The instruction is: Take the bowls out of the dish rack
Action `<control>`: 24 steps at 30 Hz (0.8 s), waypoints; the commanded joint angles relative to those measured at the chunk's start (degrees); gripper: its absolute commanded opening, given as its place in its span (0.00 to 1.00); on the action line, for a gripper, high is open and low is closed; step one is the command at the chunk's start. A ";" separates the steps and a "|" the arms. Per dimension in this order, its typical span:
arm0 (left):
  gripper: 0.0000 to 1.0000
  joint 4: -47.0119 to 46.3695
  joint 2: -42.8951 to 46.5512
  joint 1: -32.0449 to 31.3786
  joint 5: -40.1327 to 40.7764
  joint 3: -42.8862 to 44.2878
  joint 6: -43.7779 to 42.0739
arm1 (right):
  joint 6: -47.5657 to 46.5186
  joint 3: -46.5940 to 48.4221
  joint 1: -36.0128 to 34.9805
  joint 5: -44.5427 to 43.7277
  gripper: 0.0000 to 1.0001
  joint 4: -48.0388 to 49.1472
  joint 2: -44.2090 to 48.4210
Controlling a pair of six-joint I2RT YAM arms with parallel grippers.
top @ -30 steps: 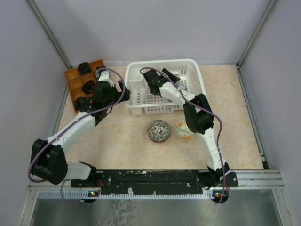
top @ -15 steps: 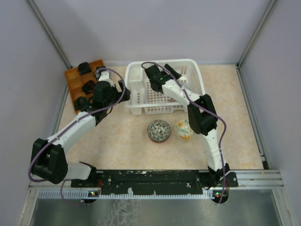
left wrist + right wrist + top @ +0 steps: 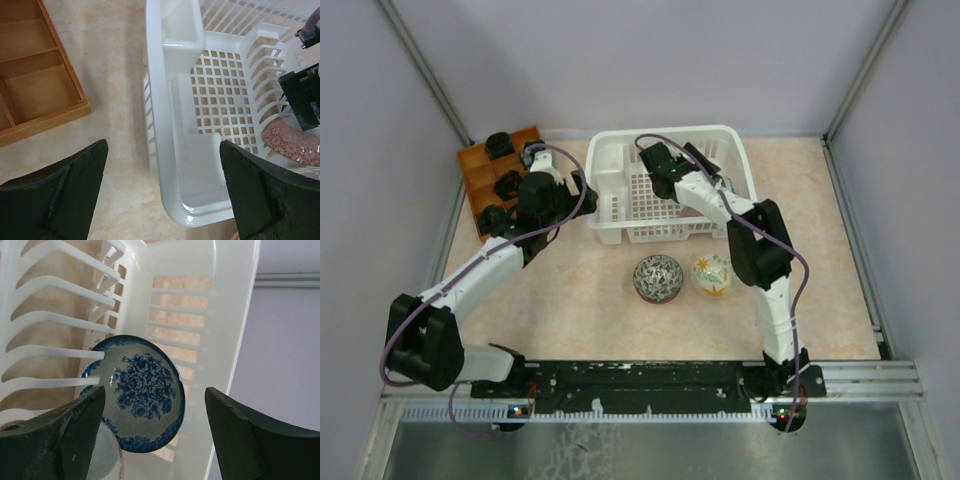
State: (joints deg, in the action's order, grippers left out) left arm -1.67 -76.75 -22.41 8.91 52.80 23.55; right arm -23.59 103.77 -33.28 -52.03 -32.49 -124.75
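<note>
Pale lilac walls are enclosing a beige marbled surface (image 3: 570,300), where a dark patterned bowl (image 3: 657,278) and a pale green bowl (image 3: 711,275) are sitting just in front of the dish rack (image 3: 660,132). The right end effector (image 3: 154,400) is gaping wide inside the rack before a blue-flowered bowl (image 3: 142,390) standing on edge among the dividers. Advancing and closing on its rim is probably coming next. The left end effector (image 3: 163,147) is hovering released over the rack's left corner.
</note>
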 commanded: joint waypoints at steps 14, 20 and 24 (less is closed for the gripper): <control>0.98 -1.49 -0.77 -0.25 -1.08 1.52 -0.24 | 13.01 0.47 1.15 -4.77 0.47 -10.75 6.40; 0.98 -1.61 -0.81 -0.21 -1.09 1.27 -0.21 | 17.31 2.75 2.61 -4.06 0.43 -14.58 4.65; 0.98 -1.78 -0.82 -0.25 -0.92 1.08 -0.33 | 18.01 2.94 3.16 -2.99 0.42 -15.21 3.89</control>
State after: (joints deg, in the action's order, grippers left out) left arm -1.74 -77.25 -22.41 8.45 52.80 23.53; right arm -8.40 103.63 -30.83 -55.07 -46.15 -120.92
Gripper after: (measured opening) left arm 0.987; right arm 0.428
